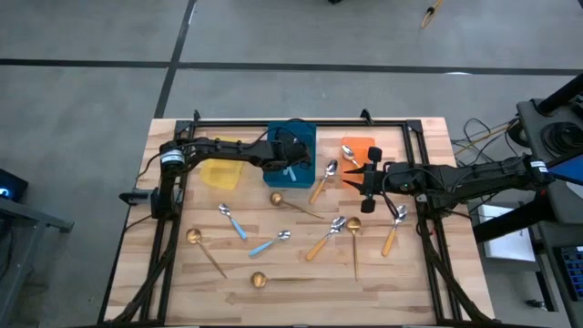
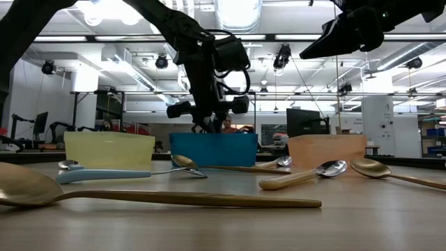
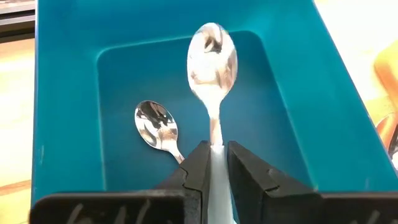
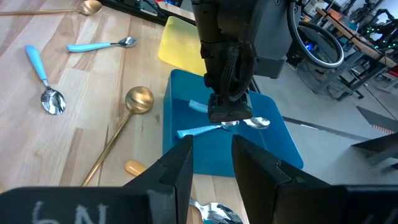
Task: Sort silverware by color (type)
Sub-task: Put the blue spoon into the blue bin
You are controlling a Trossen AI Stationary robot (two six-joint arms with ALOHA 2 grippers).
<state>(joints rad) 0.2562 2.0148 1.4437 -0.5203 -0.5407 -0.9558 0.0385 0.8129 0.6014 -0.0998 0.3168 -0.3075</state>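
Left gripper [image 3: 214,171] hung over blue bin [image 3: 68,93], fingers clamped on blue spoon [image 3: 212,59] handle, poised for drop beside one already inside. Right gripper [image 4: 211,165] idle nearby, fingers apart, empty.

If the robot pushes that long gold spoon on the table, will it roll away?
Probably not. The gold spoon lies flat on the wooden table, so it would likely slide or pivot around its round bowl. Its thin handle looks stiff, yet may be hard to pinch, and the shiny surface might be slippery.
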